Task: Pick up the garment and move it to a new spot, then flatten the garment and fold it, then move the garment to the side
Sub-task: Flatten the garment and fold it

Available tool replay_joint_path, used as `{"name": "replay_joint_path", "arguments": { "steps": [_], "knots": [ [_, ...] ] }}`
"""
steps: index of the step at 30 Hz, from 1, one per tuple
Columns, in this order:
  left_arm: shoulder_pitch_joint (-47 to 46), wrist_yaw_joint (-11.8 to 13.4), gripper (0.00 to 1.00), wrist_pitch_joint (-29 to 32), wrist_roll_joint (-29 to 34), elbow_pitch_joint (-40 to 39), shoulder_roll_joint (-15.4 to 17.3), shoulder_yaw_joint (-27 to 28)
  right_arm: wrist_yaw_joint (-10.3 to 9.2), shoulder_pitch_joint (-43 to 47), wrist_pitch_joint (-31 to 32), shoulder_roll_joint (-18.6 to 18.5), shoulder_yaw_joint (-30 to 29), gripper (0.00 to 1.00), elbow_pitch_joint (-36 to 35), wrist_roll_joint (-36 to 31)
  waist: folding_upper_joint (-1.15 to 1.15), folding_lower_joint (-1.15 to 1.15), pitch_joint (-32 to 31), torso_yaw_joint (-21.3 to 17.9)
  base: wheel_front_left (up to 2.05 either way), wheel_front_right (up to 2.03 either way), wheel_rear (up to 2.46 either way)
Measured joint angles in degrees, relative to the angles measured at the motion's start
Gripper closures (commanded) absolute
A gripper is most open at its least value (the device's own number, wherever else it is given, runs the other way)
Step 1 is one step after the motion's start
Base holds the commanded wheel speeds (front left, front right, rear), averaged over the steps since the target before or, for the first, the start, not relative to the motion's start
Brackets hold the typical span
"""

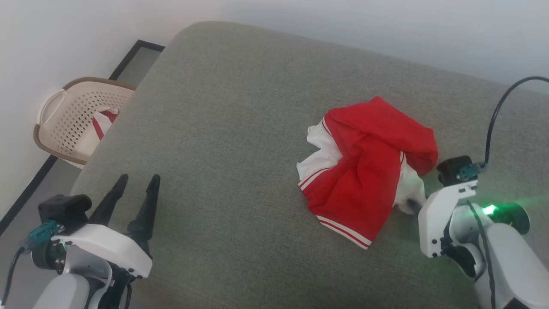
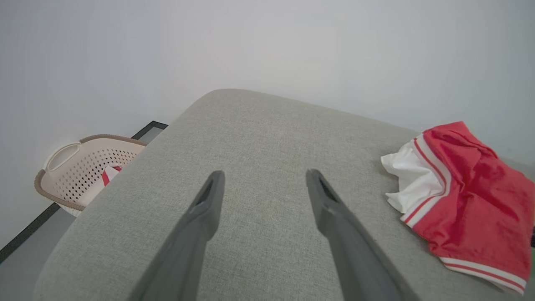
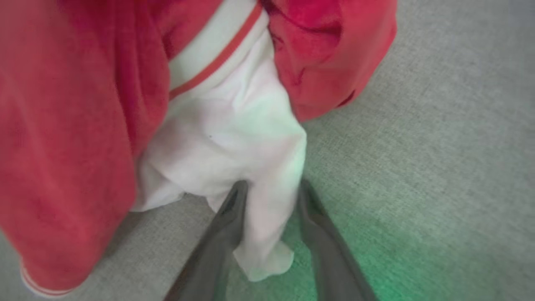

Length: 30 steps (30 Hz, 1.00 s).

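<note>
A white fold of the red jersey [image 3: 62, 146] lies between the jaws of the nearer right gripper [image 3: 271, 188], pinched or not I cannot tell; left gripper [image 1: 137, 182] gapes well apart

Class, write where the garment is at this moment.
In the head view the garment lies right of centre on the grey cushion, a white fold between the fingers of the right gripper.

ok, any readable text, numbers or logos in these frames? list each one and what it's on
No readable text in any view.
garment: crumpled; only red and white panels and striped trim show, no lettering.
laundry basket: no label or brand visible.
red-and-white cloth in the basket: no print visible; too small to tell more.
</note>
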Motion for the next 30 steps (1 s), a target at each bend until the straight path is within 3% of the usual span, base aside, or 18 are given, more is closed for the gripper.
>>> {"name": "replay_joint_path", "arguments": {
  "steps": [7,14,30],
  "knots": [
    [-0.2,-0.1,0.00,-0.5,-0.4,0.8,0.2,0.3,0.02,-1.8,0.9,-0.8,0.9,1.00,0.3,0.3,0.00,0.00,-0.2,-1.4,0.00,0.00,0.00],
    [0.0,0.4,0.00,-0.5,-0.5,0.2,1.5,1.3,0.02,-2.1,2.5,-2.8,-0.4,1.00,-4.2,0.9,0.00,0.00,-1.2,-4.3,0.00,0.00,0.00],
    [0.2,1.3,0.00,0.1,-0.7,-1.9,2.9,1.7,0.02,1.3,8.2,-10.0,-15.8,1.00,-12.2,-0.5,0.00,0.00,-2.2,-12.7,0.00,0.00,0.00]
  ]
}}
